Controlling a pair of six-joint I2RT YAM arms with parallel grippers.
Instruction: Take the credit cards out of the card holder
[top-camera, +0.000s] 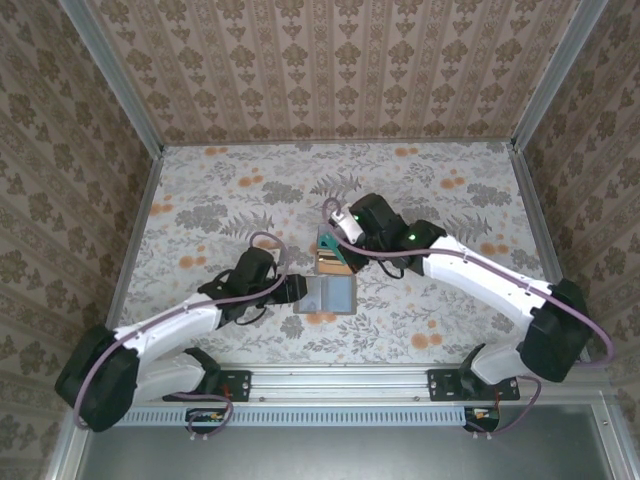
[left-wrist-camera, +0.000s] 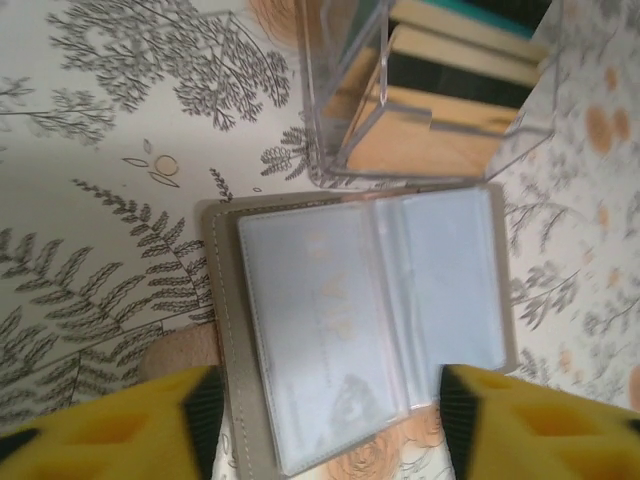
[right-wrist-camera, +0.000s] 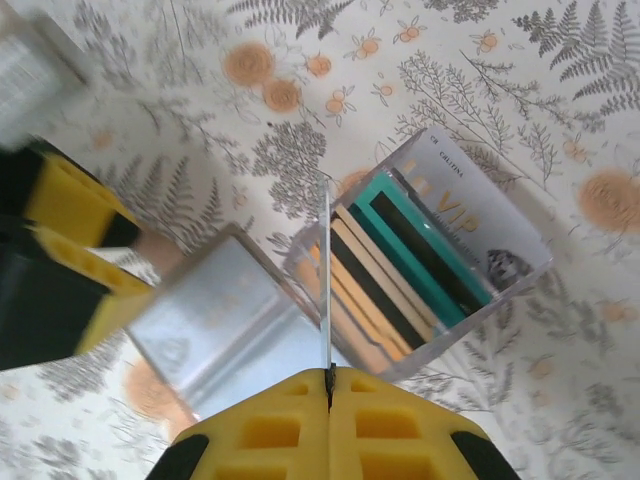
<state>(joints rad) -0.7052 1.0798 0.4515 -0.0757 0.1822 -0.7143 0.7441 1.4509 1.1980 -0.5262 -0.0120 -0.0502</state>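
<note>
step: stowing one credit card (right-wrist-camera: 325, 270) in clear box (right-wrist-camera: 525, 262)
left claw (left-wrist-camera: 325, 400): released, fingers (left-wrist-camera: 120, 430) straddling card holder's (left-wrist-camera: 360, 310) near edge
right claw (right-wrist-camera: 328, 385): clenched on thin card, edge-on ahead of tips, above box
card holder: flat, open, between left fingers
next: lower card among stacked cards (right-wrist-camera: 400, 255), unclench, check holder pockets

Card holder (left-wrist-camera: 365, 320) showing taupe rim, blue-grey pockets. Beside it, credit cards (right-wrist-camera: 400, 250) teal, gold-tan, black-striped. Underneath, tablecloth (top-camera: 200, 200): grey ferns, orange blossoms.
</note>
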